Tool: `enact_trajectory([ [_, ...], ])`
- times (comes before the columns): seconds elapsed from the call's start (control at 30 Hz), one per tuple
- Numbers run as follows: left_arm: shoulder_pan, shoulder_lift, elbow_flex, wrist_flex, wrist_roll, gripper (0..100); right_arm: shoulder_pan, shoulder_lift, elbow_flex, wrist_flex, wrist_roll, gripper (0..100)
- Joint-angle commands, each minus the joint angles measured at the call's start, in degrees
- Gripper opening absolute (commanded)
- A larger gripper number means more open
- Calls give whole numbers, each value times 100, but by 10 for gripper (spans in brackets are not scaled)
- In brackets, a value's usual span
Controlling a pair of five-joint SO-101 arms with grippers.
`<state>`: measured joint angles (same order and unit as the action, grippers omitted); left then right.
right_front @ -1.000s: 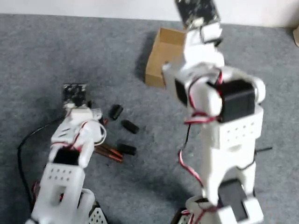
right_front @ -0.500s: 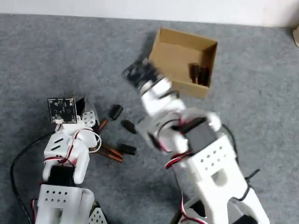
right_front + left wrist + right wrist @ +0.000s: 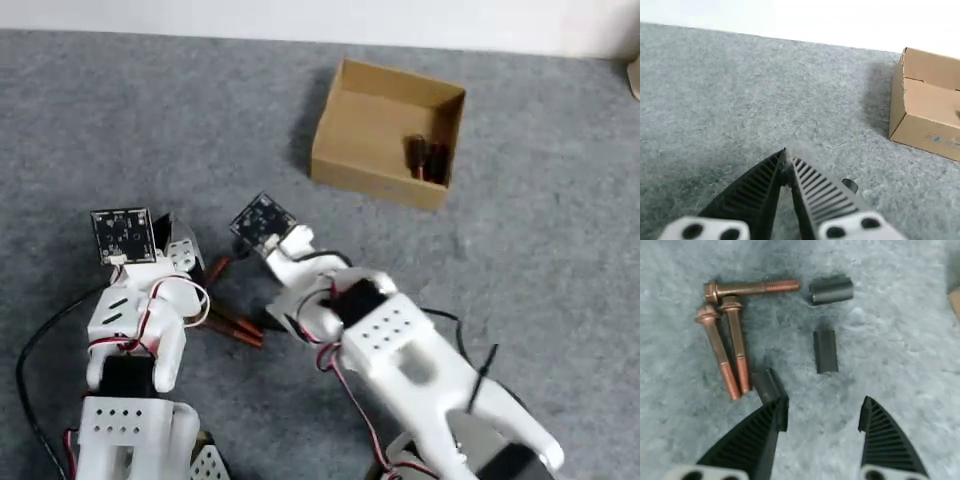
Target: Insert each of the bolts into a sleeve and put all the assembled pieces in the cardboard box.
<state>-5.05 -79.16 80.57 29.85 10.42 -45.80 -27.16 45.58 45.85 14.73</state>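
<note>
Right gripper (image 3: pixel 822 412), jaws wide apart, hovers over three copper bolts (image 3: pixel 735 345). Two lie parallel with threads toward the gripper, and one lies crosswise at their heads. Three black sleeves (image 3: pixel 825 351) lie beside them. Left gripper (image 3: pixel 788 163) is closed. From above, the cardboard box (image 3: pixel 370 178) holds dark pieces (image 3: pixel 425 157).

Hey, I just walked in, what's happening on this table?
It's a bolt-and-sleeve assembly job. The right hand hovers open over three copper bolts and three black sleeves lying loose on the grey mat. The left hand sits shut close by. The cardboard box already holds some dark pieces.
</note>
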Motion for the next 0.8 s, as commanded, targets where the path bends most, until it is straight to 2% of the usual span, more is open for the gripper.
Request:
enact_trajectory([
  [0.0, -66, -84, -171, 9, 44, 6, -198, 629, -48, -497, 185, 210],
  [0.33, -66, -84, -180, 9, 44, 6, -338, 2501, -971, -875, 580, 210],
  [0.6, -163, -84, -198, 0, 44, 6, -110, 3143, -1516, -884, 818, 210],
  [0.77, -312, -84, -268, 18, 53, 6, 22, 3468, -1499, -1341, 791, 210],
])
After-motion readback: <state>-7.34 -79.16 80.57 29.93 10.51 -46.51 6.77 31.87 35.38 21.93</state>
